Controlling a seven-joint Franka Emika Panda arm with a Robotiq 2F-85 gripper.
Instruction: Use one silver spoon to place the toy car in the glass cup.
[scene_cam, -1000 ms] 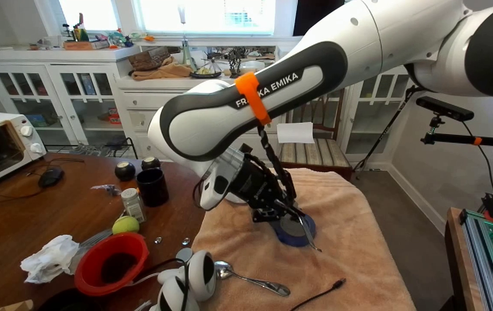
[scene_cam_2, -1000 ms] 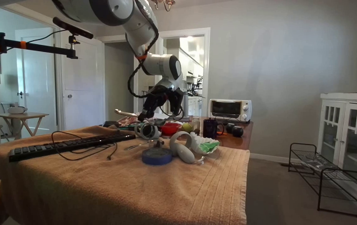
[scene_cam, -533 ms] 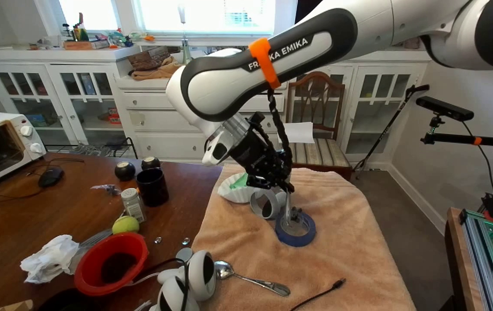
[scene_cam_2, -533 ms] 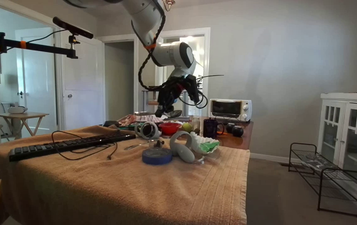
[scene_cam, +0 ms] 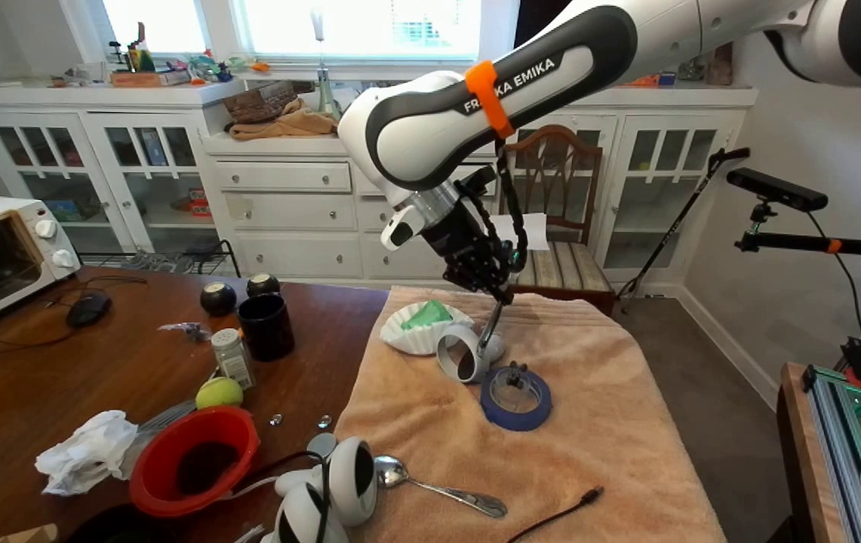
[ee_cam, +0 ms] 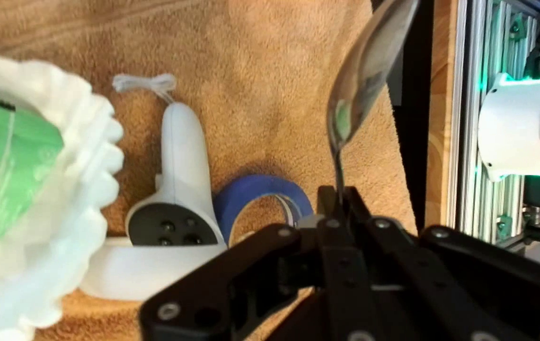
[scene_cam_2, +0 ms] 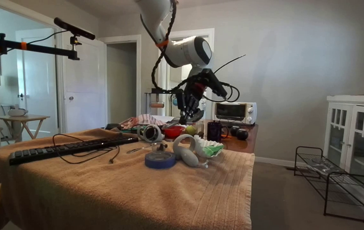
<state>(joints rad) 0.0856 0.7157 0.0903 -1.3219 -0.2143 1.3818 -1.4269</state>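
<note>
Inside white dish (ee_cam: 78,189) (scalloped rim), green packet (ee_cam: 9,175); jaws pinch silver spoon (ee_cam: 360,87).

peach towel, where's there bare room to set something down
In an exterior view, the peach towel is bare between the blue tape ring and the towel's edge at picture right, and between that ring and the loose spoon. Crowded: white ruffled dish, white controller and ring, where the gripper holds a silver spoon.
</note>
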